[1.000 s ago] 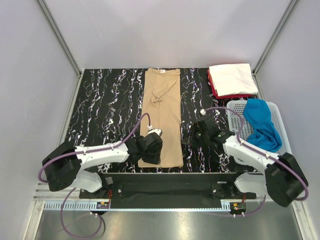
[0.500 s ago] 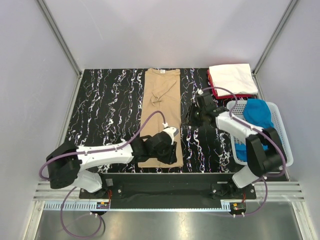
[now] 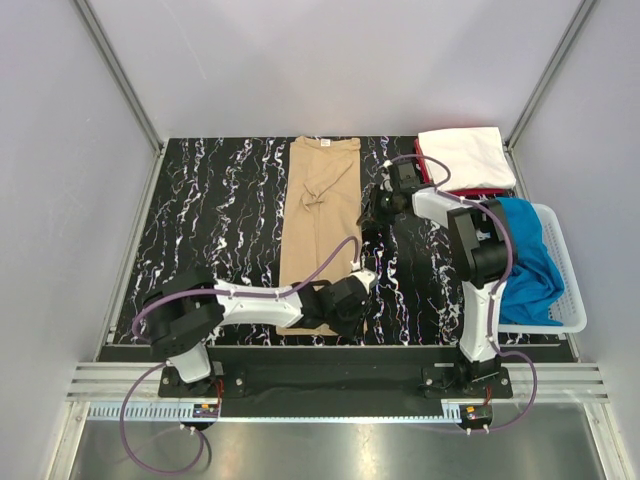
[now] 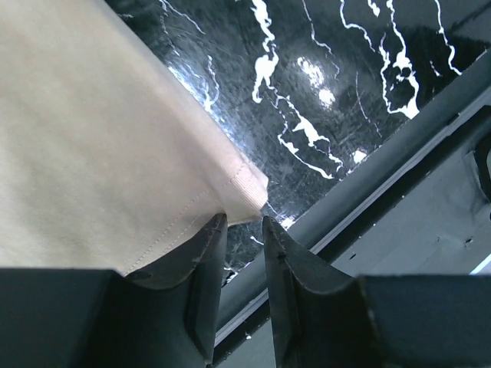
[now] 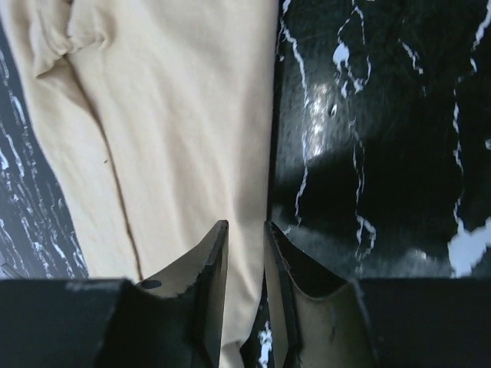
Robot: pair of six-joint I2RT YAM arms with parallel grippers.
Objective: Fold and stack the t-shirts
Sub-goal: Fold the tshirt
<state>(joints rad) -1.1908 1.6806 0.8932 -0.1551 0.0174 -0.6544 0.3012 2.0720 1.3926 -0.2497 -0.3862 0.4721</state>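
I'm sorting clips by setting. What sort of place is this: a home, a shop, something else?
Probably a lab test cell, not a home: grey panels on metal posts box in a black marbled table, and the left arm and right arm are bolted to a rail at its near edge.

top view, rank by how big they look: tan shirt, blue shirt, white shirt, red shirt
1. tan t-shirt, laid out long
2. blue t-shirt and folded white t-shirt: too close to rank
3. red t-shirt, only an edge shows under the white
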